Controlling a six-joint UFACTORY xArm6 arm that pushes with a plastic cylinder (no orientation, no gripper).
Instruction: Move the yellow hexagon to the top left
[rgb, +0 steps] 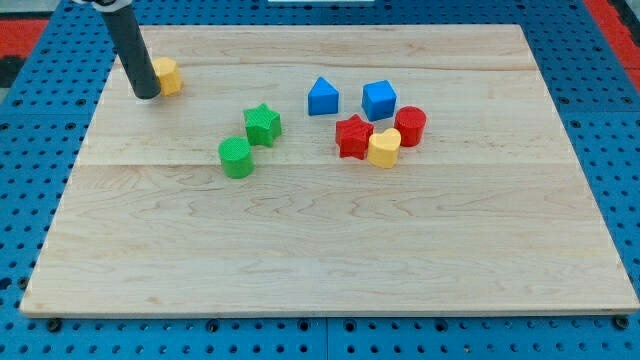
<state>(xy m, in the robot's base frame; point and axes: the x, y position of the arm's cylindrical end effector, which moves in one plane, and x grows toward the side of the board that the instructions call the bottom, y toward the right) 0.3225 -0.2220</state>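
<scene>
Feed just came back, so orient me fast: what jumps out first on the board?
The dark rod stands near the view's top left, my tip against the left side of the yellow hexagon. Right of centre, a cluster: blue triangle, blue cube, red star, yellow heart, red cylinder.

Around your wooden board (330, 250), green star (262, 124) just above-right of green cylinder (236, 157), blue triangular block (322, 97) beside blue cube (379, 99), red star (352, 136) touching yellow heart (384, 147), red cylinder (410, 126) behind it, blue pegboard (600, 110) beneath.
</scene>
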